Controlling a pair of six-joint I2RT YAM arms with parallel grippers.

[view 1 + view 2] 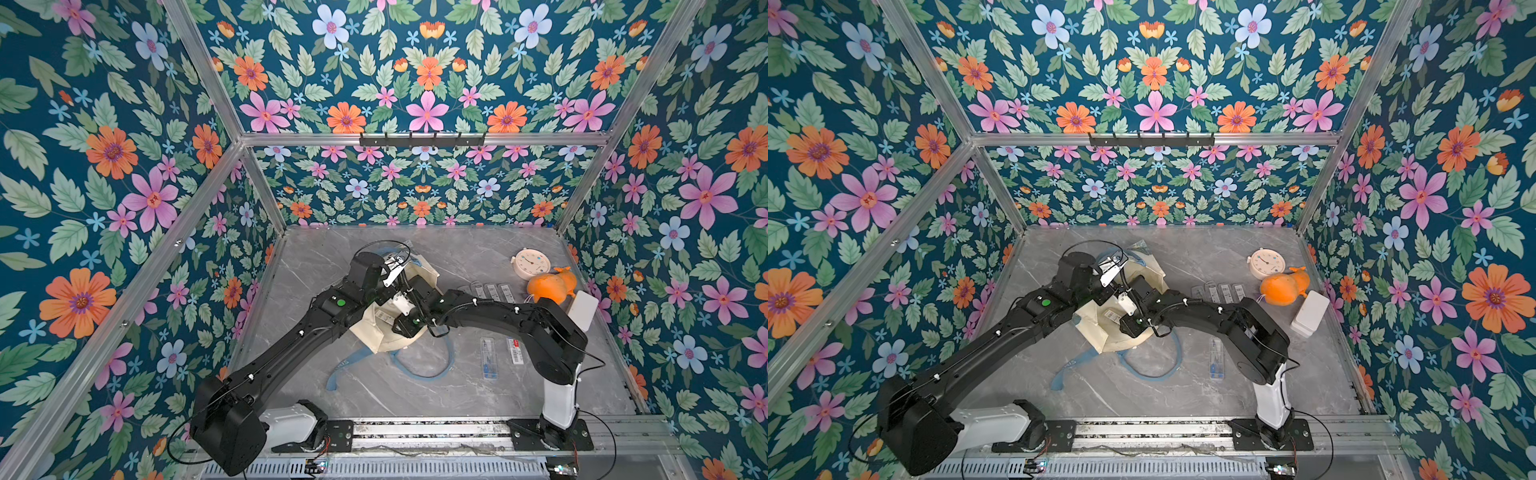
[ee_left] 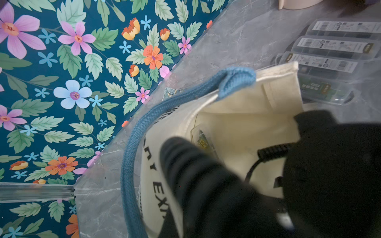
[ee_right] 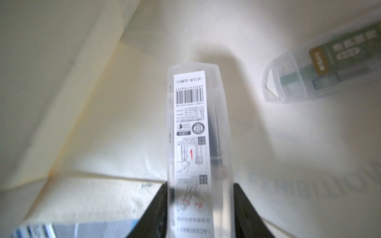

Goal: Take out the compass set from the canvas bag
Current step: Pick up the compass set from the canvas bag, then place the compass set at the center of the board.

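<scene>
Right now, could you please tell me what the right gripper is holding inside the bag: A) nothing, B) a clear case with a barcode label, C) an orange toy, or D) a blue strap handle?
B: in the right wrist view the right gripper pinches the clear case from both sides inside the canvas bag.

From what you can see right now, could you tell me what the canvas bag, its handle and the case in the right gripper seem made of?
The canvas bag: cream woven cloth, likely cotton, matte; it creases and folds. Its handle: light blue webbing, coarse visible weave. The compass set case: probably rigid translucent plastic, smooth; dark contents show through beside a paper barcode label.
</scene>
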